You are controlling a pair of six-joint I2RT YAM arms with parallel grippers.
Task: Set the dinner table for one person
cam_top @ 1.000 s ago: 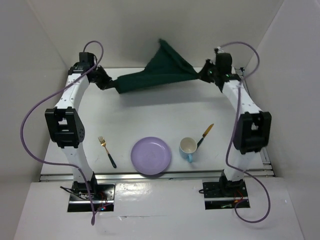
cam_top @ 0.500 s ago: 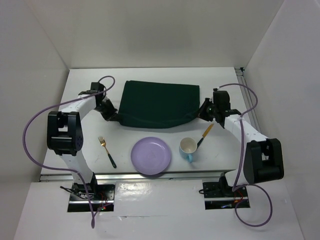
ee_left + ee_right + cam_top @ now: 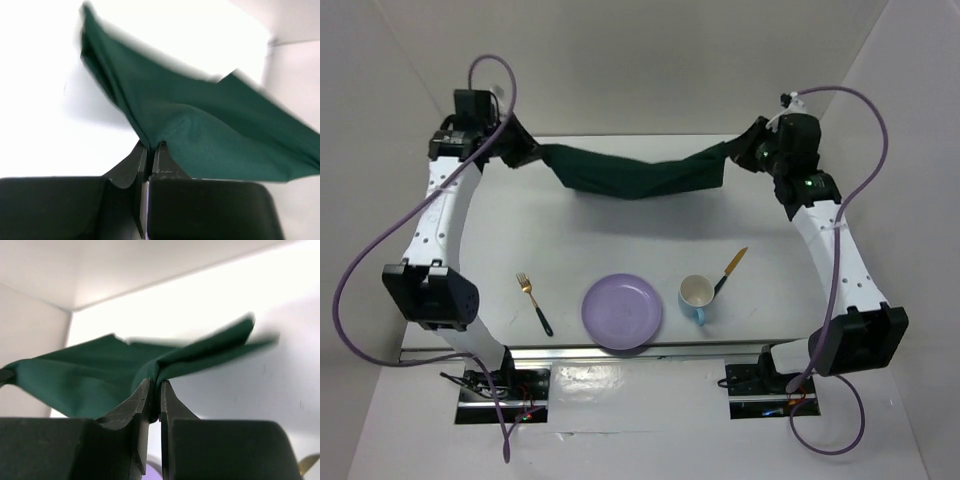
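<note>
A dark green cloth mat (image 3: pixel 635 175) hangs stretched and sagging in the air above the far part of the white dinner table (image 3: pixel 620 235). My left gripper (image 3: pixel 528 152) is shut on its left corner; the cloth shows pinched in the left wrist view (image 3: pixel 200 135). My right gripper (image 3: pixel 740 152) is shut on its right corner, seen in the right wrist view (image 3: pixel 100 375). Near the front edge lie a gold fork with a black handle (image 3: pixel 533 302), a purple plate (image 3: pixel 622 311), a blue cup (image 3: pixel 697 297) and a gold knife with a black handle (image 3: pixel 729 271).
White walls close in the table on the left, back and right. A metal rail (image 3: pixel 640 350) runs along the near edge, with both arm bases in front of it. Purple cables loop off both arms.
Both grippers have lifted the mat from lying flat on the table up and toward the back, so it now hangs between them. Fork, plate, cup and knife have not moved.
</note>
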